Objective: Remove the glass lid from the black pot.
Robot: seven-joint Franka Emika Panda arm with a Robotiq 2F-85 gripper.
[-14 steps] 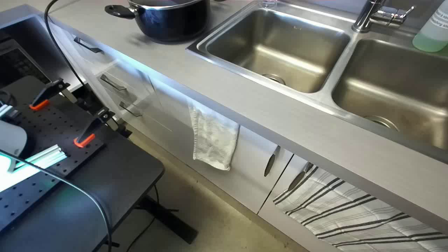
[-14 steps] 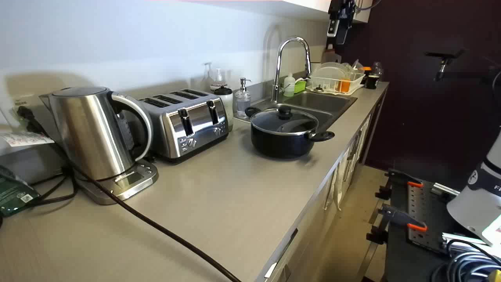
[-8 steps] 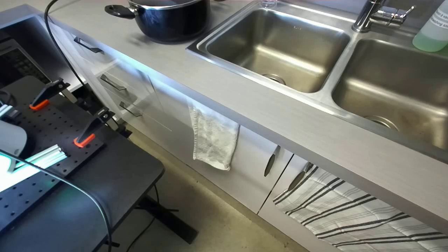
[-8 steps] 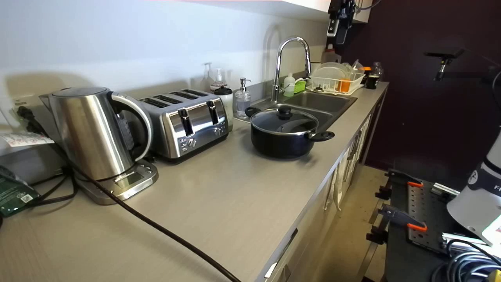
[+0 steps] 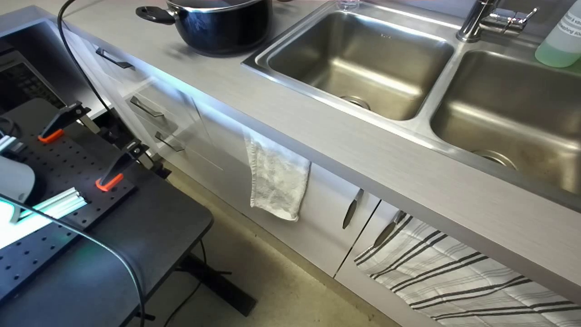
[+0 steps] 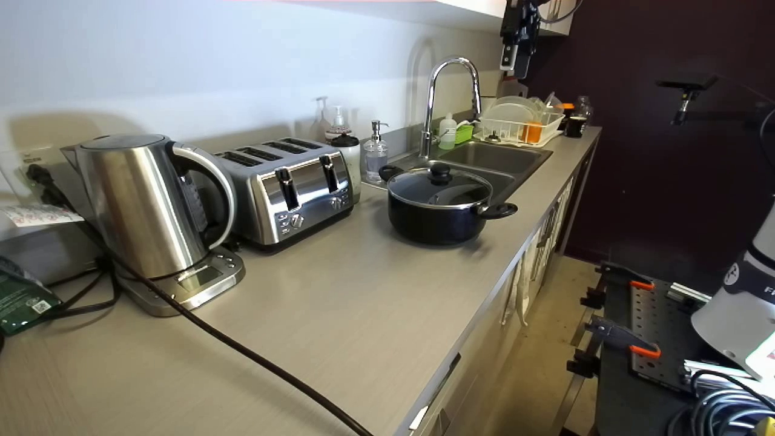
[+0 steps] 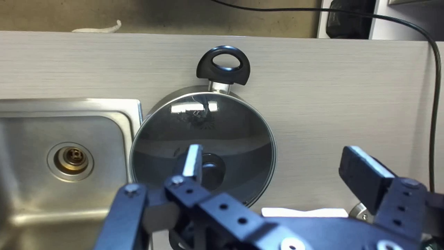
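Observation:
The black pot (image 6: 433,225) stands on the counter beside the sink. The round glass lid (image 6: 463,189) with its metal rim and black knob lies on the pot. In an exterior view the pot (image 5: 224,29) is cut off by the top edge, with little of the lid visible. In the wrist view the lid (image 7: 208,135) shows from above, with a pot handle (image 7: 207,71) beyond it. My gripper (image 7: 277,165) is wide open and empty. One finger partly covers the knob in the picture; the other is over the counter. In an exterior view the gripper (image 6: 516,60) hangs well above the counter.
A steel double sink (image 5: 308,93) is beside the pot, with a tall faucet (image 6: 431,103). A toaster (image 6: 303,194), a kettle (image 6: 136,206) and soap bottles (image 6: 375,154) stand along the wall. A black cable (image 6: 242,348) crosses the counter. A dish rack (image 6: 517,128) is farther back.
The gripper has moved slightly down and to the left in an exterior view. The pot and lid have not moved.

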